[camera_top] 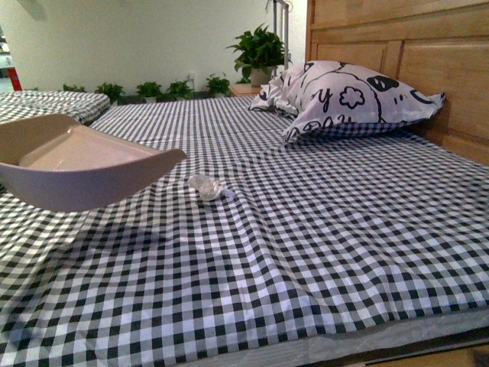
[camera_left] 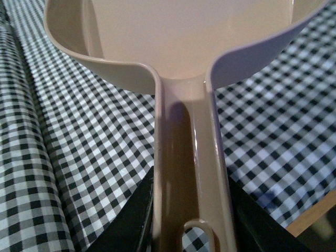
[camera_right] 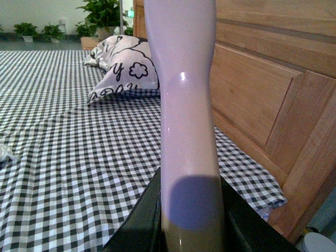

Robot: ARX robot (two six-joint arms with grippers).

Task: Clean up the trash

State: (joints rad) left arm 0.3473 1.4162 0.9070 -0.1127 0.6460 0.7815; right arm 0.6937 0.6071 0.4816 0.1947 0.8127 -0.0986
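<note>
Dustpan (camera_left: pixel 178 58) in left claw (camera_left: pixel 191 212), handle (camera_right: pixel 186 105) in right claw (camera_right: pixel 191 212); trash (camera_top: pixel 205 186) nearby; "y" on pillow (camera_top: pixel 359 95)

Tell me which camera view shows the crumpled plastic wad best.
The front view: the wad lies whole on the checked bedsheet, near the dustpan. The right wrist view catches only a whitish scrap at its edge, possibly the wad, past the pale handle. The left wrist view shows none of it.

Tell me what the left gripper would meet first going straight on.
Its own dustpan, held by the handle, fills the line. Beyond it only the checked sheet shows; whether the trash lies ahead is unclear.
</note>
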